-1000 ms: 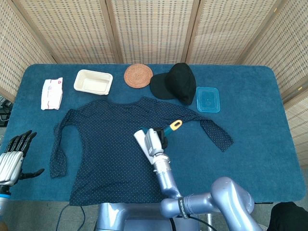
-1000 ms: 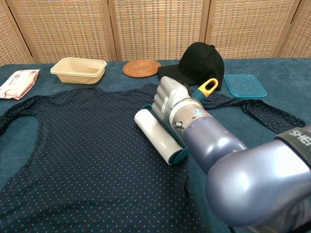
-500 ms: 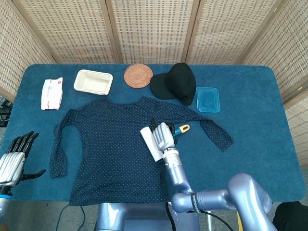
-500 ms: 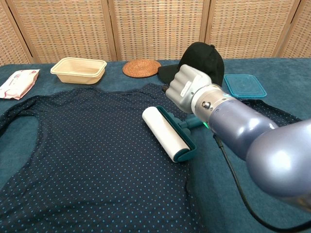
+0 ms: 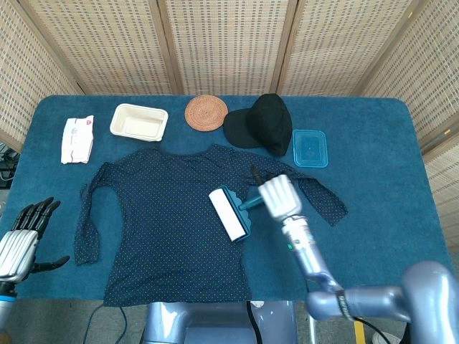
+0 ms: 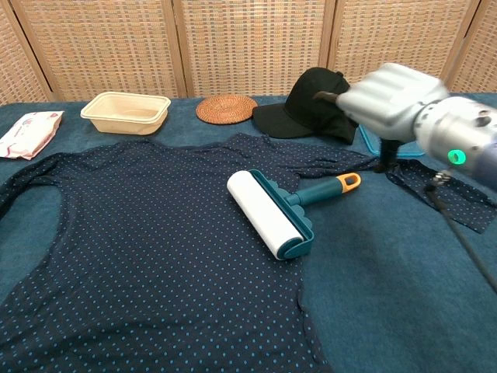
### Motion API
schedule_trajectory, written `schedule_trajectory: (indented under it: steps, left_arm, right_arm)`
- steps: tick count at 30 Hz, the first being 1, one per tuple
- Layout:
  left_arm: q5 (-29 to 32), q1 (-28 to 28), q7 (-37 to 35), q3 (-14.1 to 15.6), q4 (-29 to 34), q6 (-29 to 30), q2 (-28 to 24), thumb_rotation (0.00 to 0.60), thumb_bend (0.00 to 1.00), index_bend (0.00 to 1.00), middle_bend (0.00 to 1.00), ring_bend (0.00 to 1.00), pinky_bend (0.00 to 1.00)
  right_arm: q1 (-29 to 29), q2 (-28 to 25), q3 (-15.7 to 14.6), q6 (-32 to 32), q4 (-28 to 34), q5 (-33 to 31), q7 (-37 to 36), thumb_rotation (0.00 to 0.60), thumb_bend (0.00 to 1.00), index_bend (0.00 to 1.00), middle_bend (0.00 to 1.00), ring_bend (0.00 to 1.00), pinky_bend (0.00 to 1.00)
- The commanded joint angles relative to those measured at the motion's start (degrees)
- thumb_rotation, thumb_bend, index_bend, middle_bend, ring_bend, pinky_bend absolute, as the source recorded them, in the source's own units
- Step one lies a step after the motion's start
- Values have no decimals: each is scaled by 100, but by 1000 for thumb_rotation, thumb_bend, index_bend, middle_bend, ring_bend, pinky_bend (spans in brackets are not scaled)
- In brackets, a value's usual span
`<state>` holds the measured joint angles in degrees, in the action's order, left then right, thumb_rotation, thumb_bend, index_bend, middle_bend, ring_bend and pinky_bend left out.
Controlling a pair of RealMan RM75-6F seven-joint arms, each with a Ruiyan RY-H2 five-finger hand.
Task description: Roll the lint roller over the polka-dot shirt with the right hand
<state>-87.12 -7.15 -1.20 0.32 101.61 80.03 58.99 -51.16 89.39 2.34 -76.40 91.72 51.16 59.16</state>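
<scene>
On blue table [image 5: 373, 208], lint roller [image 6: 272, 207] apart from right hand's fingers [image 6: 353, 105].

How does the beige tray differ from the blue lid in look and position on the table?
The beige tray is deep with raised walls, while the blue lid is flat and low. The tray is opaque cream; the lid is a see-through blue. The tray sits left of the woven coaster, the lid right of the black cap. Both are rectangular with rounded corners, hold nothing, and lie beyond the shirt.
</scene>
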Motion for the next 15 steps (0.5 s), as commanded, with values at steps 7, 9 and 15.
schedule_trajectory:
  steps: [7, 9, 15]
  left_arm:
    - [-307, 108, 40, 117, 0, 239, 14, 600, 0, 0, 0, 0, 0]
    - [-359, 125, 42, 139, 3, 271, 14, 600, 0, 0, 0, 0, 0]
    - [-503, 143, -31, 157, -11, 368, 12, 600, 0, 0, 0, 0, 0]
  right_arm:
    - [1575, -1400, -628, -512, 330, 1568, -3086, 600, 0, 0, 0, 0, 0]
    - [1861, -1490, -748, -703, 106, 1914, -3710, 600, 0, 0, 0, 0, 0]
    - [2540, -1530, -931, -1274, -486, 2528, -4614, 600, 0, 0, 0, 0, 0]
